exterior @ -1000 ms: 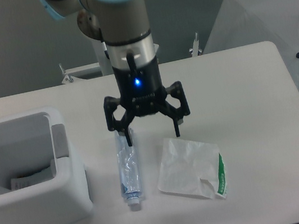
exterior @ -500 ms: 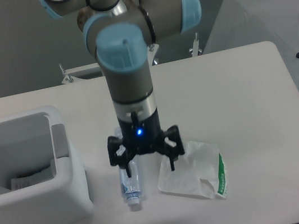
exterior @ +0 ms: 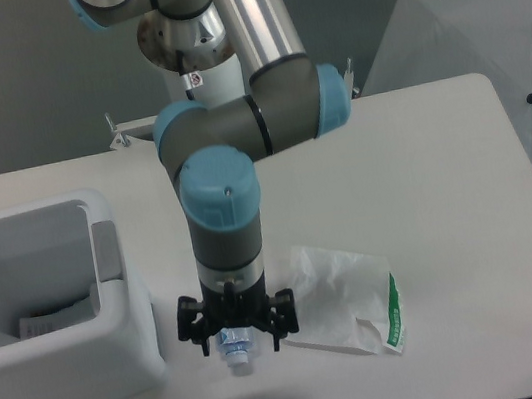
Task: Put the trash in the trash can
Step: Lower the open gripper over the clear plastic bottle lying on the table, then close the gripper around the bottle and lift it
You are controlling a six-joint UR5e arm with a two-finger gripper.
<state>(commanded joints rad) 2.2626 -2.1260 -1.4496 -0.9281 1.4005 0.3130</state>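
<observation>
Since the earlier frames the arm has been dropping and sliding toward the near edge of the table, and the gripper is still well above the crushed bottle, covering nearly all of it. In the fixed camera's view, only the white cap end and a bit of the clear body are showing below the wrist. The fingers are standing open above the bottle, not yet clamped on it; the pads are not touching it.

The task is looking barely begun. The bottle is lying on the table just right of the trash can, and the wrapper is resting flat just to the bottle's right, its green strip on its far right side. Both are still waiting to go into the can.

The bottle's long axis is running toward and away from the camera, cap pointing at the near edge.
</observation>
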